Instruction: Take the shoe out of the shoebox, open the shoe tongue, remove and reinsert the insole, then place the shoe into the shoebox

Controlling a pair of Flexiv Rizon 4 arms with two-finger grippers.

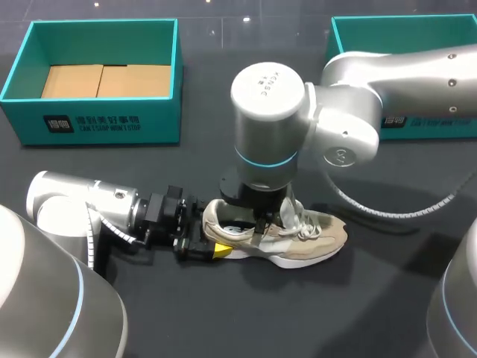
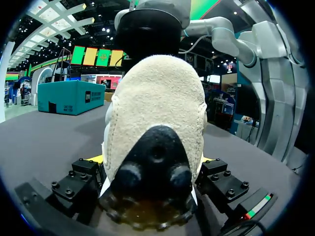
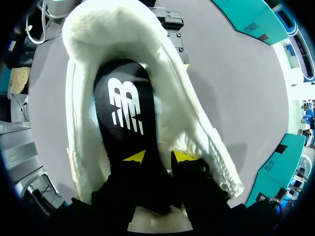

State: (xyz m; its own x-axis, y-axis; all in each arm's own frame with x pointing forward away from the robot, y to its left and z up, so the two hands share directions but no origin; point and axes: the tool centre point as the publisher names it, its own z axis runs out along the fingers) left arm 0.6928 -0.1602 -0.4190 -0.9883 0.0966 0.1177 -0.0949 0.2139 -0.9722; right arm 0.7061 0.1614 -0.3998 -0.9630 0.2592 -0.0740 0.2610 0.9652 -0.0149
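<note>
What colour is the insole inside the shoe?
The insole is black with a white printed mark; the right wrist view shows it best.

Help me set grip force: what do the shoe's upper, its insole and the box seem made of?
Shoe: beige upper, matte and napped, looks like suede; the heel is fuzzy. Insole: black, smooth, fabric-faced, probably foam beneath, white print on it. Box: teal card, likely cardboard; bare brown board shows inside.
</note>
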